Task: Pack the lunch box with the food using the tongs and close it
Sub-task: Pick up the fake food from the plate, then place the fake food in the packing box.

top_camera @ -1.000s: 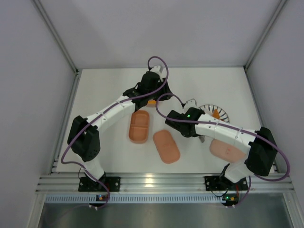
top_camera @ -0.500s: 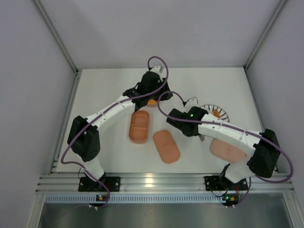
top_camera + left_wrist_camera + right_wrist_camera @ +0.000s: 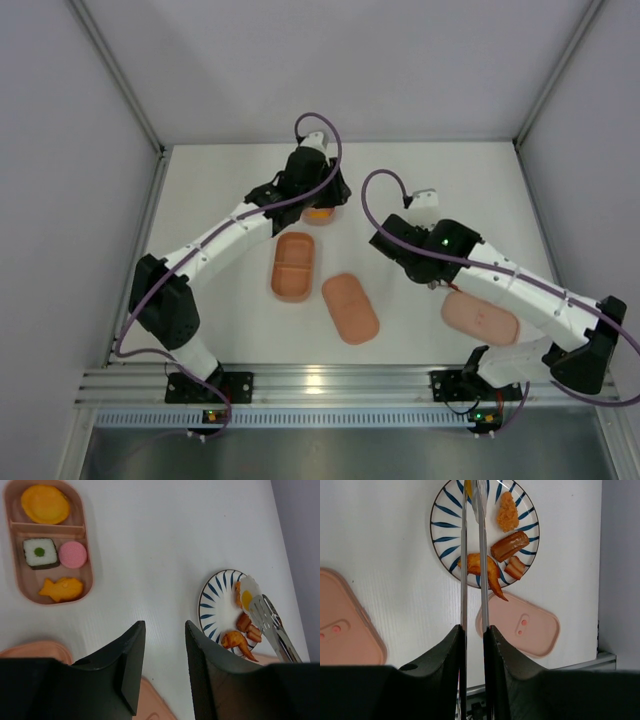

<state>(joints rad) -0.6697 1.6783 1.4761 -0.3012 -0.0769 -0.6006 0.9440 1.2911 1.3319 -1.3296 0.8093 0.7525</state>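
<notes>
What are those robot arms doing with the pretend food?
The right gripper clamps slim silver metal tongs, whose tips are at the toy fried egg, lifted above the blue-striped white plate. The left gripper hangs open and empty. One salmon-pink plastic tray already holds four pieces; the flat pink lids lie off.

White table (image 3: 480, 180), round blue-striped plate (image 3: 446, 530), grey walls (image 3: 330, 60), aluminium front rail (image 3: 330, 385)

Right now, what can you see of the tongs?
The tongs are slim silvery metal: two long thin arms, squeezed nearly parallel. The right gripper clamps them between its black fingers. Their flat, slotted tips reach over the blue-striped plate at the fried egg; they hold it above the plate.
</notes>
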